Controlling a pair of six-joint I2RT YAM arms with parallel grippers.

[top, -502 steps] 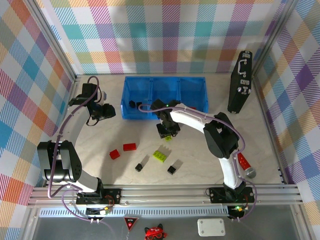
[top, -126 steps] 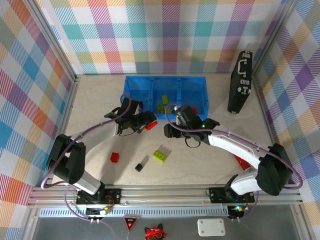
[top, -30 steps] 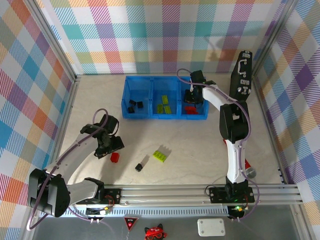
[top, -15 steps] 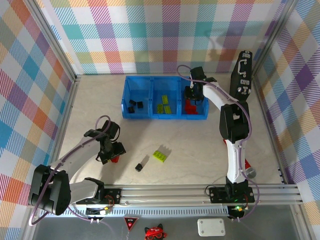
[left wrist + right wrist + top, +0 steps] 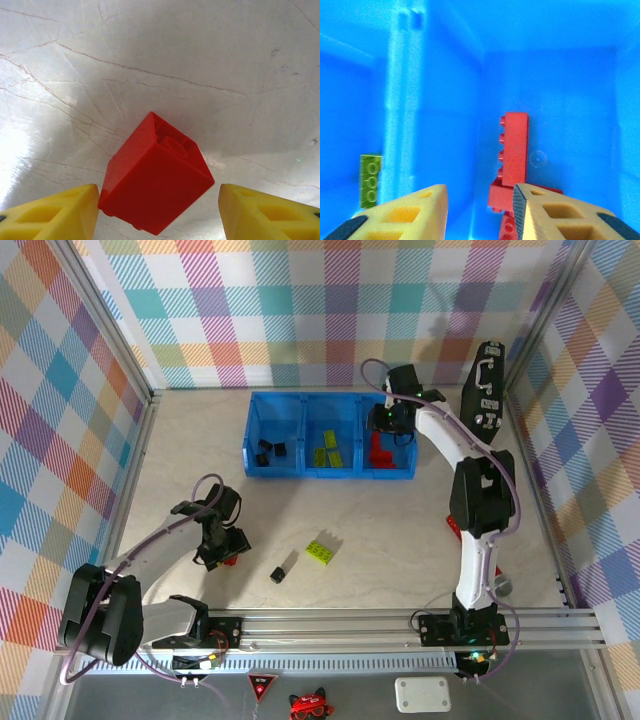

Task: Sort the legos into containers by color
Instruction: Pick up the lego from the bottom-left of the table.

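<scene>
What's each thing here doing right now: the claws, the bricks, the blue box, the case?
red brick: lying on the table, not lifted
left gripper: open, straddling the red brick
bin: black bricks left, green bricks middle, red bricks right
right gripper: slightly open, empty, above the bin's right compartment
lime-green brick: loose on the table
black brick: loose on the table
black case: standing upright

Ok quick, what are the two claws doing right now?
Left gripper: open, around the red lego on the table.
Right gripper: open, empty, over the red legos in the bin.
</scene>
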